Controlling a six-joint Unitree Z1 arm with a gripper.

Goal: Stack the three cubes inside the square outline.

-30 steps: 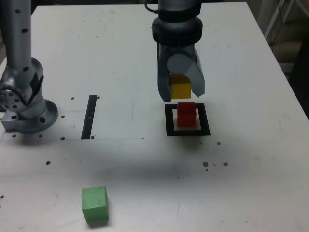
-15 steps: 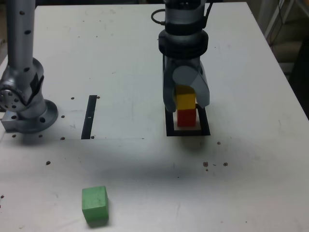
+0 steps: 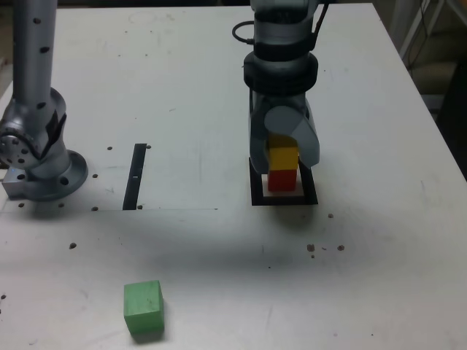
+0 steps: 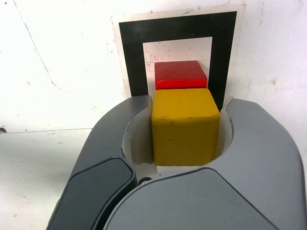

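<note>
In the exterior view the gripper (image 3: 283,157) hangs over the square outline (image 3: 257,191), clamped on the yellow cube (image 3: 283,157). That cube sits directly above the red cube (image 3: 282,179), which stands inside the outline; whether the two faces touch cannot be told from here. The green cube (image 3: 143,308) lies on the desk (image 3: 219,248) well away from the outline, toward the exterior view's left and nearer the camera. A thin black strip (image 3: 136,175) lies between the outline and the arm's base (image 3: 36,157).

To do this step well, I judge the yellow cube should be settled flat and square on the red one before the jaws part, then the gripper lifted straight up so neither finger drags the stack.

In the wrist view the jaws press both sides of the yellow cube (image 4: 184,125); the red cube (image 4: 180,74) shows just beyond it, inside the outline (image 4: 132,57), with a pale margin to the black frame all round. Open desk surrounds the outline, so room to withdraw looks ample.
</note>
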